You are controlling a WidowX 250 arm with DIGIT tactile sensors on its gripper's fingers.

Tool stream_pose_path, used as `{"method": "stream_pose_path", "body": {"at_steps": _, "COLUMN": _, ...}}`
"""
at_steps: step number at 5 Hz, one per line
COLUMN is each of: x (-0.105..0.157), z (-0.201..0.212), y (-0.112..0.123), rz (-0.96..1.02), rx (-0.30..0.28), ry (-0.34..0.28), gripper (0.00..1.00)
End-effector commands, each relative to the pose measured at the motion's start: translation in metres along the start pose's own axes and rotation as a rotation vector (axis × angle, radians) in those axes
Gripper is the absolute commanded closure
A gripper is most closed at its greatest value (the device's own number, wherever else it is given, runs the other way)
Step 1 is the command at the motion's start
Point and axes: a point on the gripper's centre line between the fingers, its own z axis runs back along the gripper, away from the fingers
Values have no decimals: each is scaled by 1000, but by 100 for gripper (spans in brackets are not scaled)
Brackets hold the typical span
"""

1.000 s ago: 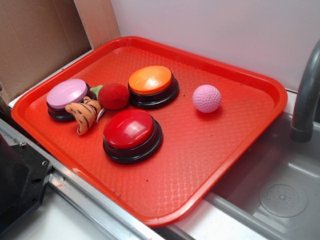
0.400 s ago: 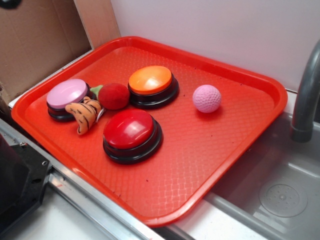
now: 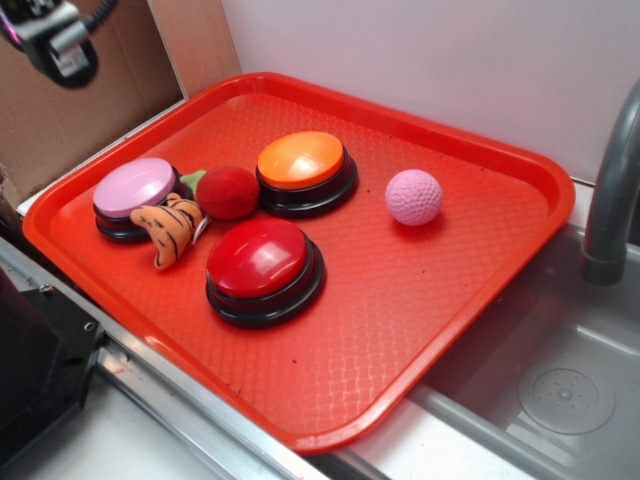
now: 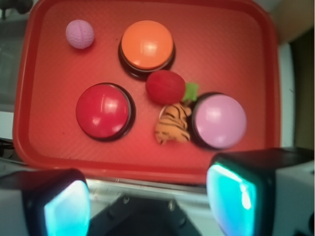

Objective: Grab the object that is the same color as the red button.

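End effector entered; fuzzy ball untouched.

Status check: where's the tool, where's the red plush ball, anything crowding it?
Tool open, empty, high off the tray's near-left edge. Red plush ball untouched between orange button, red button and pink button. Plush tiger close beside it.

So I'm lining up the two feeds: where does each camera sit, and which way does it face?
Exterior: off the tray's near corner, raised, looking obliquely down across it; part of the arm shows top left.
Wrist: on the arm, facing down at the tray; the end effector and its two spread fingers fill the bottom edge.
Shared: red button, red plush ball, tiger, pink ball.
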Motion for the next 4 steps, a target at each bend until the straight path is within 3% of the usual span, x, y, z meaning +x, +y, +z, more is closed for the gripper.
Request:
{"method": "stream_pose_path", "body": {"at_steps": 1, "x": 28, "z": -56, "y": 29, "rz": -145, "rx": -54, "ry": -32, "gripper": 0}}
{"method": "stream_pose_path", "body": {"at_steps": 4, "x": 62, "z": -128, "y": 42, "rz": -246, "rx": -55, "ry": -13, "gripper": 0}}
